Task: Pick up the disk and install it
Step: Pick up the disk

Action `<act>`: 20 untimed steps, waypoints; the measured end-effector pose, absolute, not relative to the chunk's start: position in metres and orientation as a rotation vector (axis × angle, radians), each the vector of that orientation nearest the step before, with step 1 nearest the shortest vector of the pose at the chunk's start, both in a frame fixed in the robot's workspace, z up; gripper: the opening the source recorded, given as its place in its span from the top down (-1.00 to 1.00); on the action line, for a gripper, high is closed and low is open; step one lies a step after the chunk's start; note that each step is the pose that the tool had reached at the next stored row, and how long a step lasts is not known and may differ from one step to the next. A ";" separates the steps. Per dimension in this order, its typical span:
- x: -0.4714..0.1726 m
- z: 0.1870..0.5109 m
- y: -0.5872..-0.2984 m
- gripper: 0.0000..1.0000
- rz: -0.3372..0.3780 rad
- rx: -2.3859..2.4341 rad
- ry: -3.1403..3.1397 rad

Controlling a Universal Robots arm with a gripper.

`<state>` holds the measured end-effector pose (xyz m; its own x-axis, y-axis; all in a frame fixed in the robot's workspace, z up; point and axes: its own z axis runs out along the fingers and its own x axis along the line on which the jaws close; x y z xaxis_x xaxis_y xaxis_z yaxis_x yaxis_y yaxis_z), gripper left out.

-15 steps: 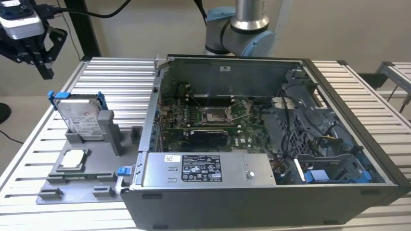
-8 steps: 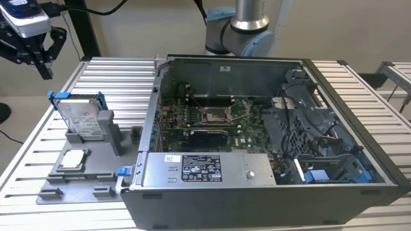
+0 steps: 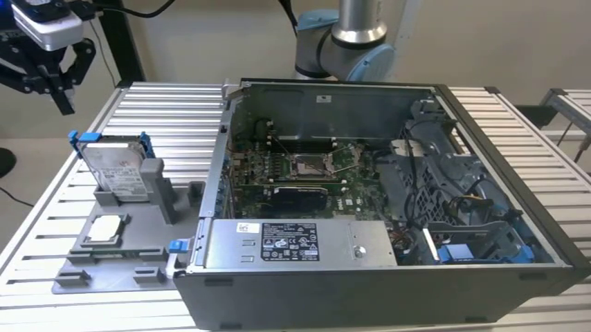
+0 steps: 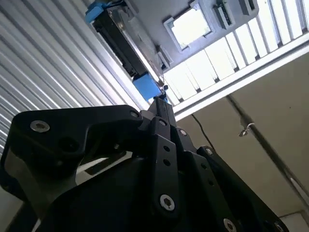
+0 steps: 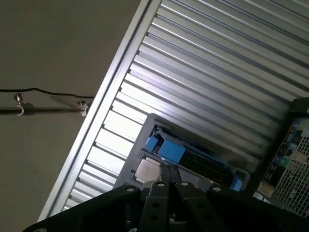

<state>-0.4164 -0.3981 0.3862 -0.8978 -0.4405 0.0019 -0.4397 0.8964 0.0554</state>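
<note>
Exterior view: gripper (image 3: 65, 100) hangs high at this view's left, above the slatted table (image 3: 55, 207) and touching nothing. The disk (image 3: 115, 166) stands on edge in a slot of the grey fixture (image 3: 129, 259), label face showing, blue bracket around it. It lies below the claw and toward the open computer case (image 3: 369, 207) — well apart. A small square chip (image 3: 106, 228) sits flat on the same fixture.

Second wrist view: the gripper (image 4: 161, 102) tips meet in a point with no gap between them, so I judge it closed and empty. The disk (image 4: 123, 46) appears edge-on as a long dark bar with a blue tab at each end. The tips line up with the nearer tab, and the long axis runs away from them. The chip (image 4: 190, 26) lies beyond.

First wrist view: the gripper (image 5: 169, 178) tips are pressed together. The disk (image 5: 193, 157) is a slanted bar past them — a blue tab straight ahead, the chip (image 5: 147, 170) beside it.
</note>
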 end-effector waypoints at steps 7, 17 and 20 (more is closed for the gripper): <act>-0.416 0.386 -0.398 1.00 -0.082 0.899 -2.991; -0.416 0.386 -0.398 1.00 -0.070 1.172 -2.911; -0.416 0.386 -0.398 1.00 -0.066 1.253 -2.884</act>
<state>-0.4163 -0.3981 0.3859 -0.6827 -0.7304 -0.0194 -0.7306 0.6818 0.0371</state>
